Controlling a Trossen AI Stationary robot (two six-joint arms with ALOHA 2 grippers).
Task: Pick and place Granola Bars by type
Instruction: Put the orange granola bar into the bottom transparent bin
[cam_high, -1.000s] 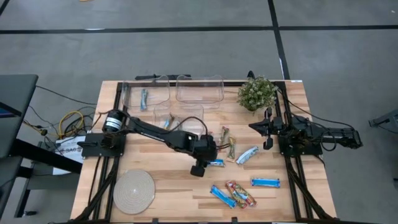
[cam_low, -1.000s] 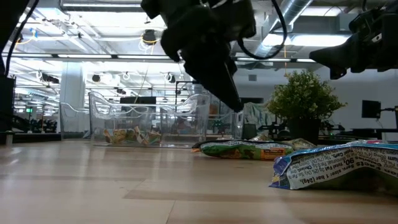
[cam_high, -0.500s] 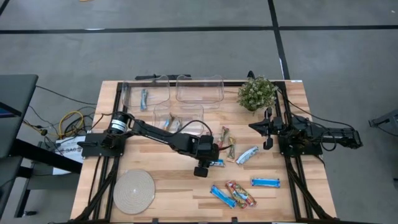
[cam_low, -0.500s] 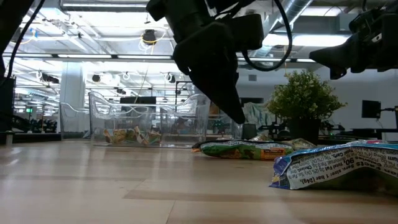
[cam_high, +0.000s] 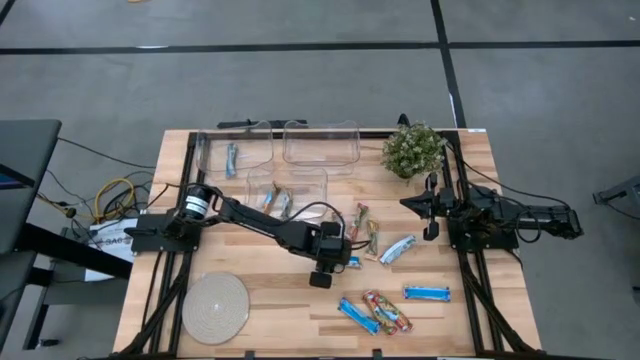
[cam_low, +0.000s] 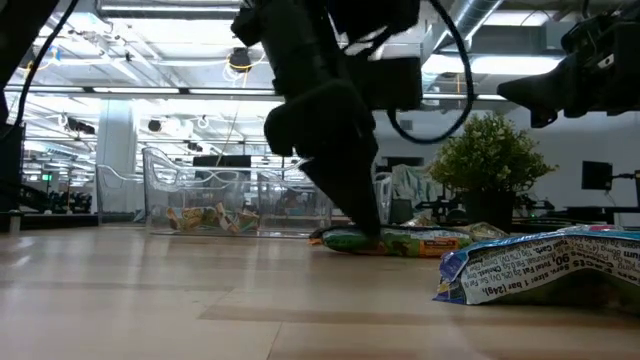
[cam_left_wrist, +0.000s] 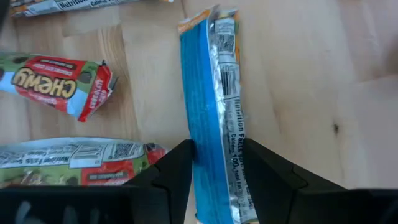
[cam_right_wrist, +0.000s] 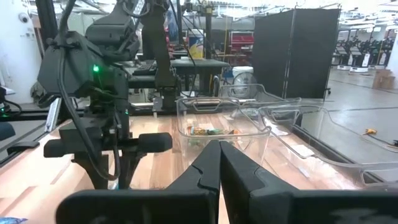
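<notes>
A bright blue granola bar (cam_left_wrist: 211, 112) lies flat on the wooden table (cam_high: 260, 300), near its middle. My left gripper (cam_left_wrist: 217, 180) is open and low over it, slanting down, one finger on either side of the bar's long edges. This bar shows beside the gripper (cam_high: 335, 262) in the high view. Multicoloured bars (cam_high: 368, 230), a silvery-blue one (cam_high: 397, 248) and more bars (cam_high: 385, 310) lie on the table to the right and nearer. My right gripper (cam_right_wrist: 219, 168) waits shut at the right edge.
Clear bins stand at the back: one (cam_high: 238, 155) holds a silvery bar, one (cam_high: 320, 143) shows nothing inside, one (cam_high: 287, 190) holds multicoloured bars. A potted plant (cam_high: 412, 150) is at the far right, a round pale disc (cam_high: 215, 305) at the near left.
My left gripper has gone down toward the table, its fingers coming down around the blue bar, and it has stayed open. No bar has moved.
</notes>
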